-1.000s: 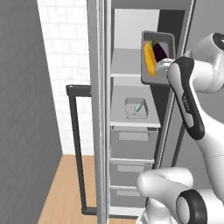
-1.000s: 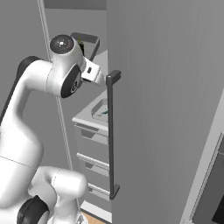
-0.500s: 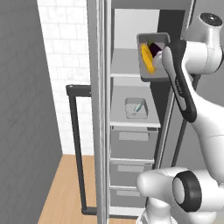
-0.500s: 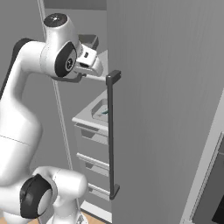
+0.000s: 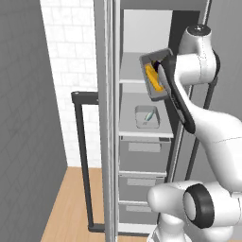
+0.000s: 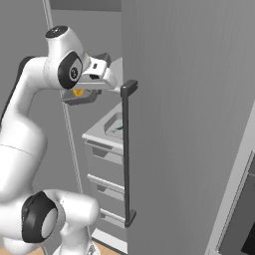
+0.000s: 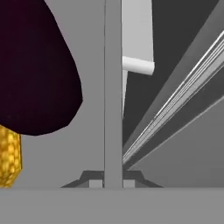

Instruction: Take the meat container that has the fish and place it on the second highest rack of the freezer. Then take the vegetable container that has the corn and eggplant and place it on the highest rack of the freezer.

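On second highest rack (image 5: 142, 131), fish (image 5: 148, 116) container already sitting; gripper (image 5: 162, 71) clamping tilted vegetable container (image 5: 153, 90) wall, carrying corn (image 5: 152, 78), eggplant (image 7: 35, 70) toward highest rack (image 5: 131, 75)

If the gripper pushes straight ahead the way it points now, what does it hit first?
Probably nothing for a while. The gripper, shut on the rim of the vegetable container, looks past that rim down at the front edge of the highest rack and the freezer's side wall. The rack edge or side wall likely comes first, though depth is unclear.
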Available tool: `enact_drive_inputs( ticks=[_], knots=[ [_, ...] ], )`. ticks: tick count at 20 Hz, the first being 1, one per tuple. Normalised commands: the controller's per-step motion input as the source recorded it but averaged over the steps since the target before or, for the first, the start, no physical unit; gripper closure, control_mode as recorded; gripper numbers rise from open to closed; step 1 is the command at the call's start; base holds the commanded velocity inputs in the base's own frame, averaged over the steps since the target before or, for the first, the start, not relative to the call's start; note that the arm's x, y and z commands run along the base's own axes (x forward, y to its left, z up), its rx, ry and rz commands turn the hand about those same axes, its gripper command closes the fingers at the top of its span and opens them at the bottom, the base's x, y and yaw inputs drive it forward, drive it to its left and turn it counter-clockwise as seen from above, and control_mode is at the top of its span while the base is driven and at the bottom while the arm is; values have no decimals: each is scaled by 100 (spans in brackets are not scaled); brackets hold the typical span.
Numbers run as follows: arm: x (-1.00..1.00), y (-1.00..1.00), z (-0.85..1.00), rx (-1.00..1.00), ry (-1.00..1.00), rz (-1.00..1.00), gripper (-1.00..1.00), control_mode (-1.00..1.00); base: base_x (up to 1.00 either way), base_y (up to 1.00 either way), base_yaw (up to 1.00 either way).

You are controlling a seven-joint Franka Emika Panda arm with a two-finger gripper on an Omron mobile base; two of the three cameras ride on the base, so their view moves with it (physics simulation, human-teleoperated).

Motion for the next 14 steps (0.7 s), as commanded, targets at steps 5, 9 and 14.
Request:
enact_drive_inputs(
  ticks=[5,9,14],
  knots=[
    [59,2,8,-7,1,-7,100,-100,0,0,0],
    [64,0,18,0,0,-11,100,-100,0,0,0],
    [82,-2,8,0,0,-7,100,-100,0,0,0]
  ],
)
